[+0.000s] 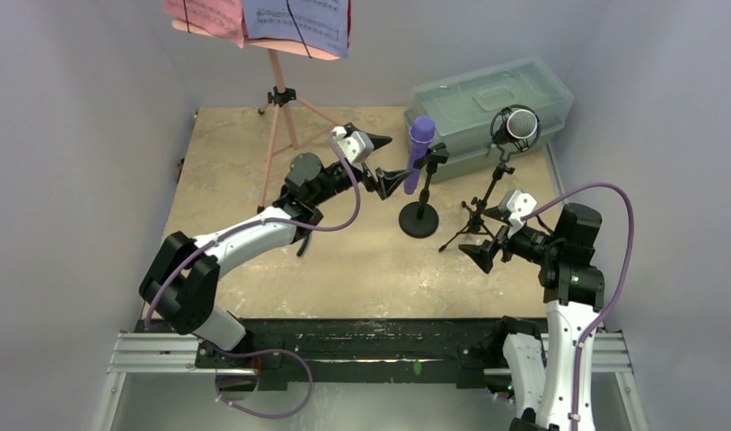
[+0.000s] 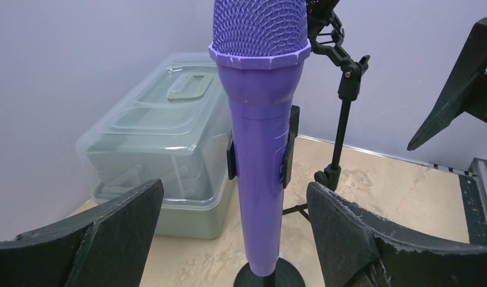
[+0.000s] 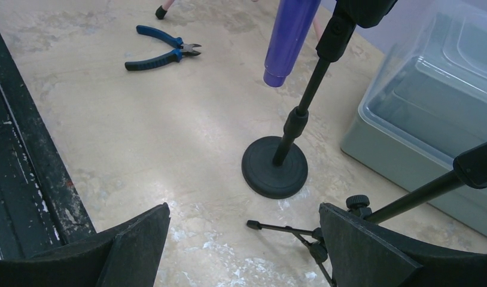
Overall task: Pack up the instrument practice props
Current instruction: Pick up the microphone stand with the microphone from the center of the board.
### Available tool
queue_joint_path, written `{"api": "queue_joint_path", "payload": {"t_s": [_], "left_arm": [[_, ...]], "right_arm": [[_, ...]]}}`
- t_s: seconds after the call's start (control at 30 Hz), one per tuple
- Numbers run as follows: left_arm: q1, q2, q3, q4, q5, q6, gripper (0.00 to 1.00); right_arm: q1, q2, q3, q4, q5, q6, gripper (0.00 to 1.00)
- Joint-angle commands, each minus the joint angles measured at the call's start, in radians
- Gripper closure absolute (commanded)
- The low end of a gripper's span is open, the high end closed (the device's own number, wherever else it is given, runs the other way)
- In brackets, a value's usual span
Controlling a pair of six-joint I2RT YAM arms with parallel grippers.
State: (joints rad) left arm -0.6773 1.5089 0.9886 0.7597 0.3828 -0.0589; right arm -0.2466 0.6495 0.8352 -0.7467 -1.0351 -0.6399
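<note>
**Left claw squared up on the purple mic**

The left claw (image 1: 400, 154) stands wide and empty. Its two black fingers (image 2: 121, 227) spread to either side of the purple plastic mic with the mesh head (image 2: 262, 149). The mic lies straight ahead on the claw's centre line. From above, the fingertips look just short of the handle, not touching it.

The mic's long axis is near upright, head up, leaning slightly. A black clip (image 2: 291, 143) on a black round-based mic support (image 3: 274, 173) holds it at mid-handle. A squeeze would therefore cross the handle squarely, probably below the clip, and the mic would then have to be drawn out of the clip.

The right claw (image 1: 481, 238) is also wide and empty. It sits low beside the black tripod support (image 1: 490, 193) carrying the black silver-headed mic (image 1: 521, 126), apart from the purple one. The left arm is plainly nearer.

Behind stands the translucent greenish lidded plastic box (image 1: 488, 99) on the table (image 1: 218, 171).
</note>
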Motion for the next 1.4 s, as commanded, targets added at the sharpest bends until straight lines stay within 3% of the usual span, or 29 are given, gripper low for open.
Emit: {"api": "queue_joint_path", "payload": {"t_s": [0.0, 0.2, 0.5, 1.07, 1.37], "left_arm": [[0.005, 0.051, 0.072, 0.174, 0.146, -0.091, 0.11], [0.005, 0.103, 0.119, 0.179, 0.165, -0.108, 0.13], [0.004, 0.189, 0.202, 0.158, 0.192, -0.142, 0.25], [-0.014, 0.25, 0.219, 0.194, 0.218, -0.182, 0.36], [-0.023, 0.266, 0.239, 0.19, 0.213, -0.184, 0.52]], "right_arm": [[0.004, -0.002, -0.007, 0.009, -0.015, -0.014, 0.01], [0.004, -0.001, -0.007, 0.011, -0.014, -0.015, 0.01], [0.006, 0.003, -0.008, 0.013, -0.013, -0.014, 0.01], [0.006, 0.001, -0.012, 0.022, -0.008, -0.006, 0.01], [0.006, 0.001, -0.012, 0.024, -0.006, -0.004, 0.01]]}}
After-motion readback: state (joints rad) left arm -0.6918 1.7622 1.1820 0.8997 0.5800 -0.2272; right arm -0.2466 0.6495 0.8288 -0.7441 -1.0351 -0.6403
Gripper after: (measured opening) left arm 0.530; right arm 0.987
